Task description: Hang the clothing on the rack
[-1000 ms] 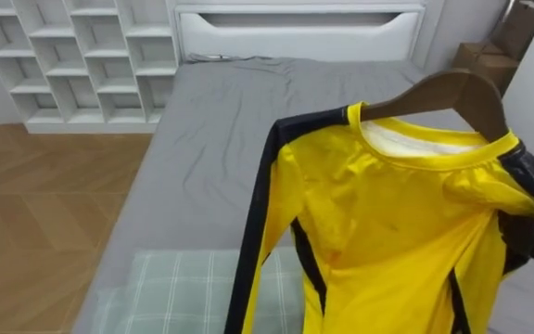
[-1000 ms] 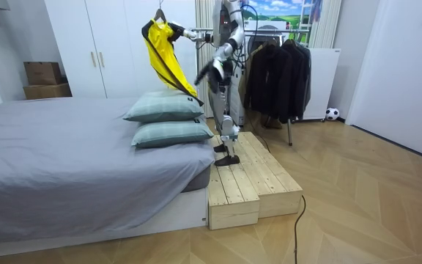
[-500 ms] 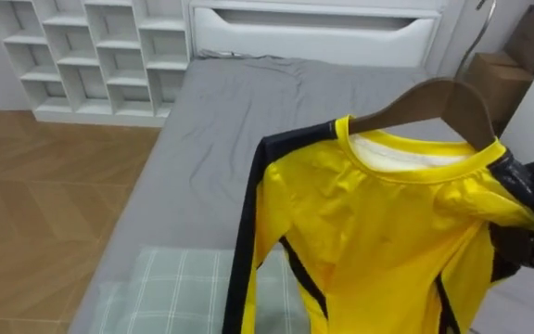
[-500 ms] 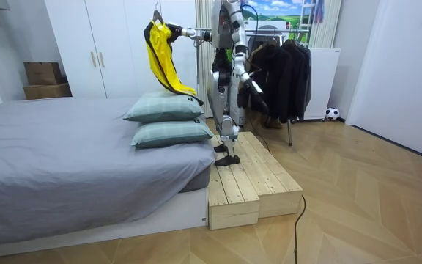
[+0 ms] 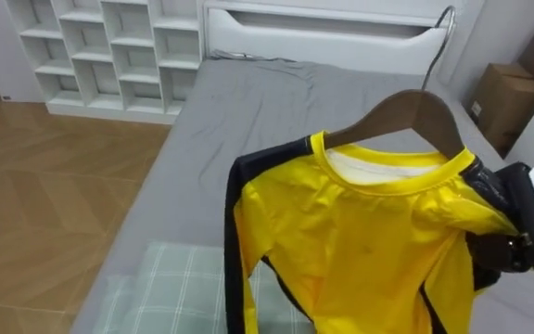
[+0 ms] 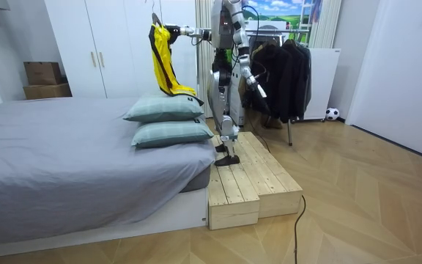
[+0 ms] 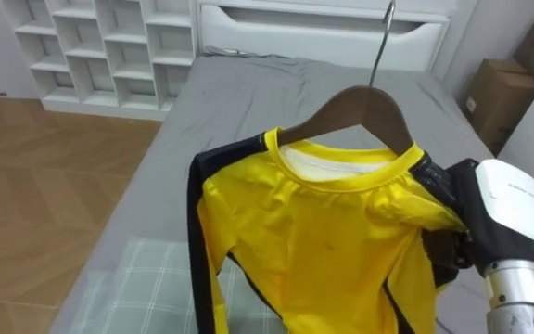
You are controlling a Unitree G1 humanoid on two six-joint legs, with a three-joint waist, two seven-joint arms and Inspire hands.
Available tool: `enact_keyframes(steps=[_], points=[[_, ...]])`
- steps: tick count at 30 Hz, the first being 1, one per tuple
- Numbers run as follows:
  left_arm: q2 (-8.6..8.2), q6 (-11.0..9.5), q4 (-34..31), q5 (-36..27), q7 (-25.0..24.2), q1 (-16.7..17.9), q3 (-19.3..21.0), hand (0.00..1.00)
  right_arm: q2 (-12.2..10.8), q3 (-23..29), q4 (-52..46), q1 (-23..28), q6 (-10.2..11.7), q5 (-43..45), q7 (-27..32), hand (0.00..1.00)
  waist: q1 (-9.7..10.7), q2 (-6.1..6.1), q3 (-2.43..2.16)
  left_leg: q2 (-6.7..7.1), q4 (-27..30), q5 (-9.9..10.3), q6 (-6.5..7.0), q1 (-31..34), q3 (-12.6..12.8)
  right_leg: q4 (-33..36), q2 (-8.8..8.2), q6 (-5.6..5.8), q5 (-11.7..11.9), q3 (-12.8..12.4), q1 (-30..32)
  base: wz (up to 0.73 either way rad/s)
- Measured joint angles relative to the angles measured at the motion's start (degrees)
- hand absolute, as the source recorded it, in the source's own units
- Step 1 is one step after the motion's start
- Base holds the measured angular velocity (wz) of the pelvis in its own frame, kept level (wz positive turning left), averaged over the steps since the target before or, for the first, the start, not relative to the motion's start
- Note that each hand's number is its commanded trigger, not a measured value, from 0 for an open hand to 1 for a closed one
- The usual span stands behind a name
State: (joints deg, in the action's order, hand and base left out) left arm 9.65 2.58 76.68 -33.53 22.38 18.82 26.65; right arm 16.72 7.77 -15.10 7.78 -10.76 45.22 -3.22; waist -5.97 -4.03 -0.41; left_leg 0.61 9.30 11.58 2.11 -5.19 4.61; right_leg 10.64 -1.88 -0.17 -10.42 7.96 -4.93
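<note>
Robot standing on a low wooden platform [image 6: 251, 180] at the corner of a bed [image 5: 239, 111], one arm stretched out over the bedding. In the head views, a yellow shirt [image 7: 332, 241] with dark trim hangs on a wooden hanger [image 7: 360, 107] and takes up the middle and the 5 o'clock area. The hanger's metal hook points up toward 12 o'clock.

The right hand [image 7: 503, 218] comes in at 4 o'clock. Its dark fingers are curled under the shirt's shoulder, gripping the cloth where the hanger's end sits inside it. The left hand [image 6: 261, 93] hangs out from the body in the room view, close to a rack of dark clothes [image 6: 280, 73]; its fingers are open.

The bed's long edge runs from 11 o'clock down to 7 o'clock. Beyond it, at 9 o'clock, is open wooden floor [image 5: 44, 186]. A green checked pillow [image 5: 165, 288] lies at 7 o'clock beneath the shirt's hem. The grey bedcover is lightly creased.

White cubby shelves [image 5: 109, 46] stand at 10 o'clock. A white headboard [image 5: 323, 28] crosses 12 o'clock, and a cardboard box [image 5: 503, 97] sits at 2 o'clock.

In the room view, white wardrobe doors [image 6: 108, 44] are behind the shirt, and broad bare floor spreads toward the room view's right.
</note>
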Motion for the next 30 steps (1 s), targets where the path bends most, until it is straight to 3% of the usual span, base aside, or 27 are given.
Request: enact_keyframes(steps=[8, 14, 17, 24, 30], points=[[0.53, 1.1, 0.99, 0.1, -5.28, -1.69, -3.23, 0.0, -0.1, -0.39, 0.0, 0.0, -0.28, 0.1, -1.31, 1.0, 1.01, -0.9, 0.2, 0.09, 0.27, 0.43, 0.61, 0.51, 0.02, 0.1, -0.05, 0.17, -0.06, 0.04, 0.22, 0.01], [0.49, 1.23, 1.19, 0.7, -8.61, -1.95, -3.82, 0.0, -0.73, -0.38, -0.01, 0.0, -0.32, 0.1, -2.12, 1.0, 1.45, -0.79, 0.29, 0.09, 0.32, 0.79, 0.75, 0.51, 0.12, 0.14, -0.07, 0.21, -0.04, 0.03, 0.26, 0.0], [0.49, 1.26, 1.78, 1.12, -10.16, -2.87, -4.66, 0.0, -0.72, -0.36, -0.18, -0.01, -0.29, 0.11, -2.74, 1.0, 1.49, -0.37, 0.56, 0.09, 0.33, 0.83, 0.76, 0.52, 0.22, 0.25, -0.09, 0.22, -0.04, -0.02, 0.38, -0.02], [0.52, 1.27, 2.22, 7.63, -13.79, -3.49, -7.37, 0.0, -0.69, -0.32, -1.71, -0.03, 0.44, 0.03, -2.98, 1.0, 2.61, 0.46, 0.91, -0.13, 0.34, 0.83, 0.76, 0.38, 1.93, 0.69, -0.04, 0.26, -0.02, -1.01, 1.26, -0.12], [0.78, 2.0, 1.04, 13.91, -15.43, -3.92, -7.34, 0.0, -0.71, -0.32, -1.68, 1.13, 0.74, -2.45, -2.99, 1.0, 2.67, 0.02, 0.8, -1.07, 0.25, 1.21, 0.58, 0.33, 6.04, 1.26, 0.68, 0.23, 0.39, -4.27, 2.98, -0.3]])
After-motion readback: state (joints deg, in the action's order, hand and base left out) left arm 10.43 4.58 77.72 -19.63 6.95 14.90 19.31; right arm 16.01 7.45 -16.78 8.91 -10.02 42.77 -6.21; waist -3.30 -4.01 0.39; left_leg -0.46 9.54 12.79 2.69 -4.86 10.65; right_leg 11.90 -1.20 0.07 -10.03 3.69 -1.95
